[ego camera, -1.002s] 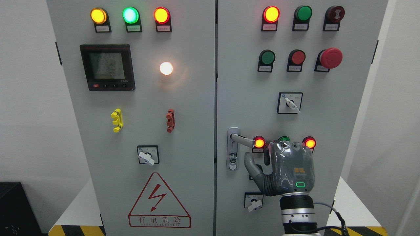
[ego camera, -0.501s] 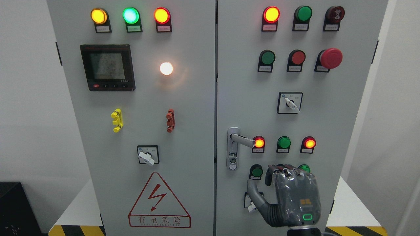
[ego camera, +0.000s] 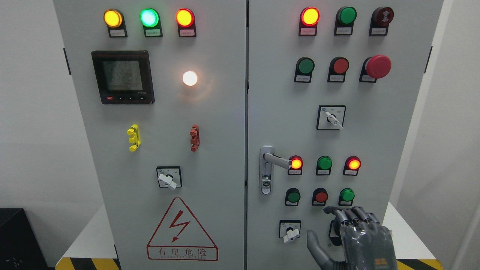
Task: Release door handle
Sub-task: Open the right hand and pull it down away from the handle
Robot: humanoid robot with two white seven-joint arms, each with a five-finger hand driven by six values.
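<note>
Door handle [ego camera: 277,160] is free, the right hand [ego camera: 360,240] hangs well below with fingers relaxed, holding nothing; release looks done, next moving away to the right.

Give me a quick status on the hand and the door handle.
Right hand open, holding nothing, low at the frame's bottom. Door handle free, lever horizontal. Nothing between them. Left hand not in view.

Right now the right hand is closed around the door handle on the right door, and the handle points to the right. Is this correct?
Not quite. In the head view the right hand grips nothing; it is low on the right door, well below the door handle, with fingers relaxed. The handle does point right.
</note>
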